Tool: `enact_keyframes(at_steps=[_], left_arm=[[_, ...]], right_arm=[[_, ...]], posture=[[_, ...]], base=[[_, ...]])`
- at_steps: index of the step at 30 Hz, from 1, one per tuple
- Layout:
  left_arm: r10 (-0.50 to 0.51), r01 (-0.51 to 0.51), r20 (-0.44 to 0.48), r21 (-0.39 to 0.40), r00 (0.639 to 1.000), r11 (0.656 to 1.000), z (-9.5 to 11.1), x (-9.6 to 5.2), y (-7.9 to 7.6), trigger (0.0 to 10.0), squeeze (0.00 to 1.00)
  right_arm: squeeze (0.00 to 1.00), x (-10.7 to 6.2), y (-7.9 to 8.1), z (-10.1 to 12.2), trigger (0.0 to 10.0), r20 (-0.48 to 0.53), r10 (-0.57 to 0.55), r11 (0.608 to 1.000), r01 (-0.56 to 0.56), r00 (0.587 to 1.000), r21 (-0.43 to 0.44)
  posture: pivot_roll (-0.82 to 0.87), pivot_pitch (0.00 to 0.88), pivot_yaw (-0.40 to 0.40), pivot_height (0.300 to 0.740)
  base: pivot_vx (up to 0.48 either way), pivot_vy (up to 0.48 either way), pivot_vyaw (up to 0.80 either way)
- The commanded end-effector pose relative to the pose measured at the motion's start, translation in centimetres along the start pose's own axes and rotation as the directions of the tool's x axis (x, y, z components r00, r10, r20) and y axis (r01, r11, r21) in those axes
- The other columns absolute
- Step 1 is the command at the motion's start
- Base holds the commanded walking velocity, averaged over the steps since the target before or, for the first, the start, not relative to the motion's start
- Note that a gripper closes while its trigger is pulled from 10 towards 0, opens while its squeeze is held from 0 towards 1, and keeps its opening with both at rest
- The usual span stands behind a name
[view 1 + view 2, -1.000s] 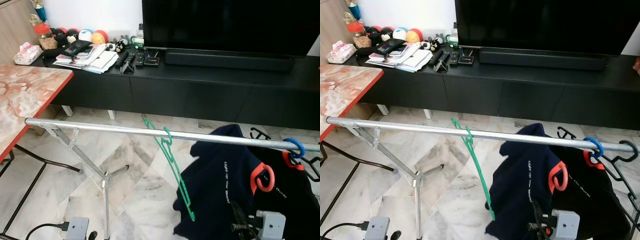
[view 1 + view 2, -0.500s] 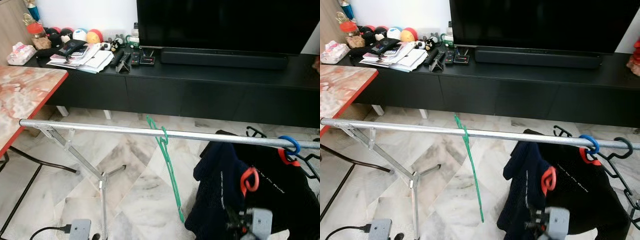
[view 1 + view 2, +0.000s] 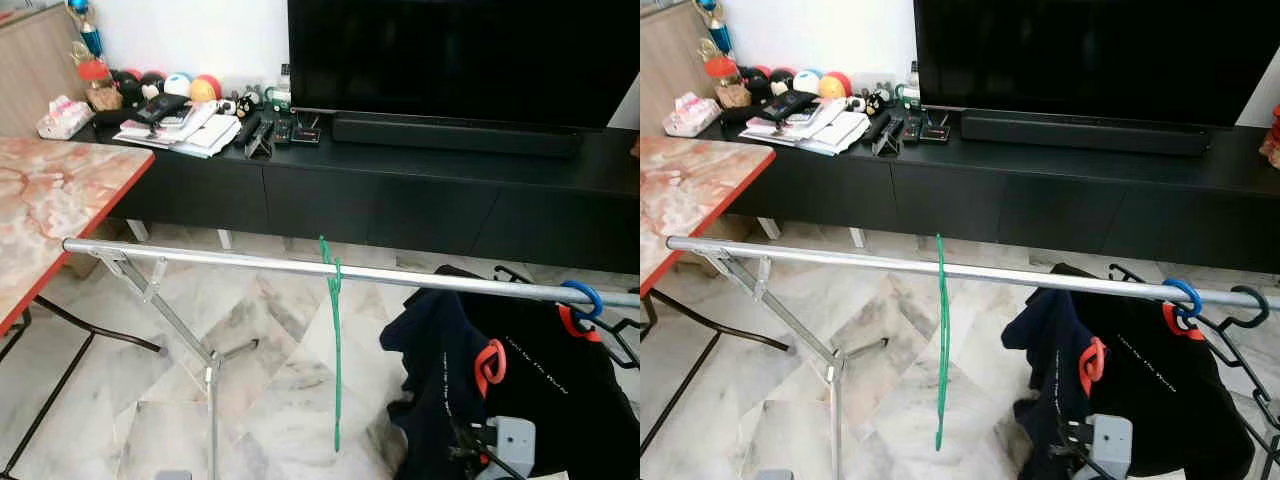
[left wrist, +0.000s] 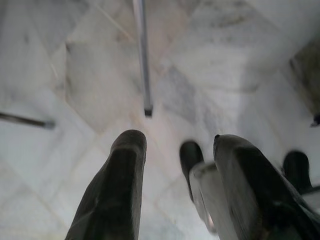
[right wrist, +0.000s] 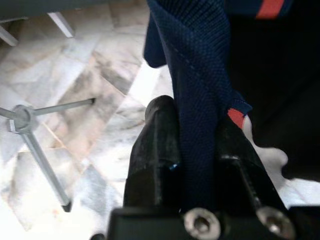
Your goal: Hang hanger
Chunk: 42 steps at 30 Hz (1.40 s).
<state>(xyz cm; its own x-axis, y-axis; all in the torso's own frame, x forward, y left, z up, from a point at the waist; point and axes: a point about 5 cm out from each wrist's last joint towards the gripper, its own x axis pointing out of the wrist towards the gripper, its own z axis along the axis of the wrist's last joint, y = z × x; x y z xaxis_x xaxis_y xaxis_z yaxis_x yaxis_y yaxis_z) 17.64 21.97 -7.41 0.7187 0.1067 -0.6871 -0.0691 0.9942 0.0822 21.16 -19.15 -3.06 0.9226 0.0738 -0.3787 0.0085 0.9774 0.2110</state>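
One silver rail crosses the room. Three hangers hook over the rail: one green hanger near its middle, and one blue hanger and one black hanger toward its right end. Two dark shirts are under the rail. One television and one soundbar stand behind the rail, with one marble tabletop at the rail's left end.

the navy shirt fills the gap between my right gripper fingers and hides the hanger it hangs on. the rail runs off the right edge. my left gripper is blurred, its base cut off.
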Motion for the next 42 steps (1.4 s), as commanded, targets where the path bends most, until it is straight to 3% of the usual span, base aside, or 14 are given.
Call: enact_keyframes(at_steps=[1, 11, 21, 42], left_arm=[[0.009, -0.009, -0.022, 0.002, 1.0, 1.0, -0.3, -0.1, 0.4, 10.0, 0.0], [0.004, -0.004, -0.023, -0.014, 1.0, 1.0, -0.1, 0.1, -0.3, 10.0, 0.0], [0.032, -0.035, -0.06, -0.048, 0.998, 0.998, -1.5, -0.5, 0.1, 10.0, 0.0], [0.021, -0.024, -0.047, -0.06, 0.999, 0.998, -1.5, -0.5, -0.5, 10.0, 0.0]], right_arm=[[0.0, 0.0, -0.2, 0.4, 10.0, 0.044, -0.017, 1.0, 0.017, 0.999, 0.002], [0.0, 0.2, -1.4, 1.7, 10.0, 0.098, -0.052, 0.999, 0.053, 0.994, -0.007], [0.0, 0.7, -0.9, 2.0, 10.0, 0.095, -0.024, 0.999, 0.026, 0.995, -0.018], [0.0, 0.7, -1.1, 1.7, 10.0, 0.072, -0.021, 0.999, 0.024, 0.997, -0.037]], posture=[[-0.08, 0.074, 0.006, 0.74], [-0.08, 0.108, 0.009, 0.74], [-0.07, 0.127, -0.014, 0.74], [-0.06, 0.147, -0.022, 0.74]], base=[[0.0, 0.0, 0.0], [0.0, 0.0, 0.0], [0.0, 0.0, 0.0], [-0.279, 0.0, 0.0]])
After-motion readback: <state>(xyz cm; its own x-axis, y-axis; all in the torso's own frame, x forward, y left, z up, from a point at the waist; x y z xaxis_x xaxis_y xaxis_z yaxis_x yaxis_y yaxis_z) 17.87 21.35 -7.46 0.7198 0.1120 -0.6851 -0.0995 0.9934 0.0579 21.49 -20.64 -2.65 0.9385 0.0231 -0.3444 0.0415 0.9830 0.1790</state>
